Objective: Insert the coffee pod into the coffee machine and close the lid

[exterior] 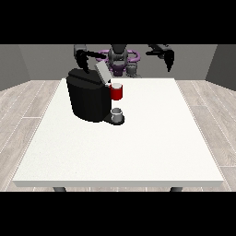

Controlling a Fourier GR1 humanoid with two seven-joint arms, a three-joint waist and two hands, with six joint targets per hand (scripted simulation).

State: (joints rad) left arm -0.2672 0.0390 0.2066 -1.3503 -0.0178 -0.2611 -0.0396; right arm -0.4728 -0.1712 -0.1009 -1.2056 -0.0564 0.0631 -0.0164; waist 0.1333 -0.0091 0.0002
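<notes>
A black coffee machine stands on the white table at the left of the middle. Its grey lid is tilted up and open. A red pod holder sticks out at the machine's front, with a small grey top that may be the pod. A grey cup sits on the machine's base below it. The hand at the view's left hangs above the machine's back, fingers pointing down, holding nothing. The hand at the view's right is raised off the table, apart from everything, fingers relaxed.
The robot's torso stands behind the table's far edge. Wooden floor surrounds the table. White table surface stretches to the right of and in front of the machine.
</notes>
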